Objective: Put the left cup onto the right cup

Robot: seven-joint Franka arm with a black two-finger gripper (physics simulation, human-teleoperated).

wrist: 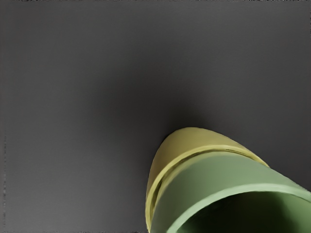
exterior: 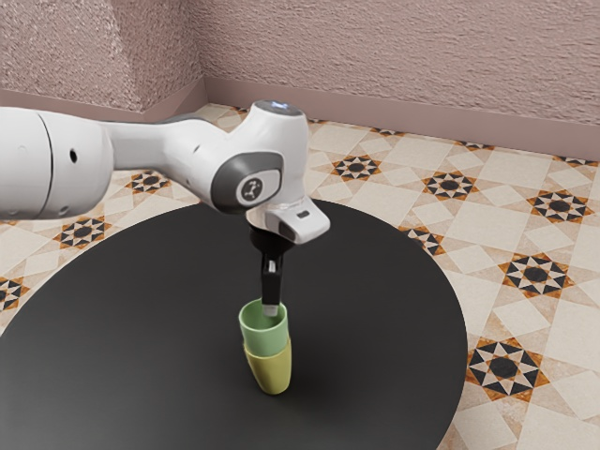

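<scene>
A light green cup sits nested upright in a yellow-olive cup near the front of the round black table. My gripper points straight down at the green cup's far rim. Its black fingers stand close together, pinching the rim wall. In the wrist view the green cup lies right under my hand, with the yellow cup showing around and below it on the table.
The table's edge curves round at the exterior view's right and back. Beyond it lie a patterned tile floor and a pink rough wall. My white arm comes in from the exterior view's left.
</scene>
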